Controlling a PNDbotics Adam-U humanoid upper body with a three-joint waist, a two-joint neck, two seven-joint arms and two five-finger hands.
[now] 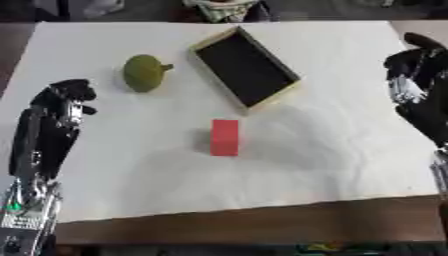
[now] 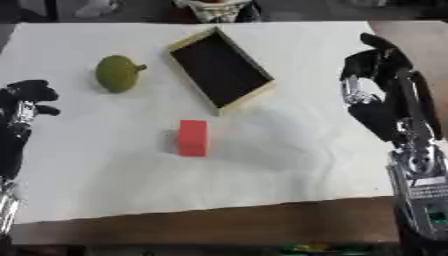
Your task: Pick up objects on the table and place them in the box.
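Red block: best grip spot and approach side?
Pinch the red block across its two long side faces, coming from above. It lies flat, long axis running away from the robot, with bare cloth on both sides. The left hand looks slightly nearer; the box sits just beyond.

Green pear-like fruit (image 1: 143, 73) with short stem at upper left, red block (image 1: 224, 137) at centre, shallow black-lined wooden box (image 1: 245, 67) askew at upper centre, empty
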